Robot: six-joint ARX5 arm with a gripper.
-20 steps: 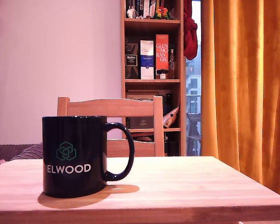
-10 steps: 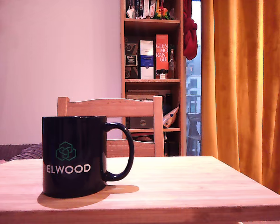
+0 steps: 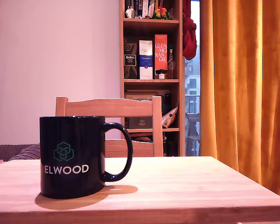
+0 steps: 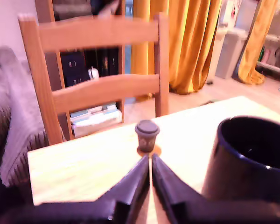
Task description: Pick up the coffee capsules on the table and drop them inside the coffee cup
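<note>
Just ahead of the claw (image 4: 150, 161): one coffee capsule (image 4: 146, 134).
Jaws all but closed, empty; best open wide, then straddle it squarely.

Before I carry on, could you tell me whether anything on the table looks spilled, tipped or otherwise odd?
Nothing stands out. The coffee cup stands upright on the table with no spill around it. In the wrist view one capsule stands on the table, apart from the cup, beyond the shut, empty gripper.
</note>
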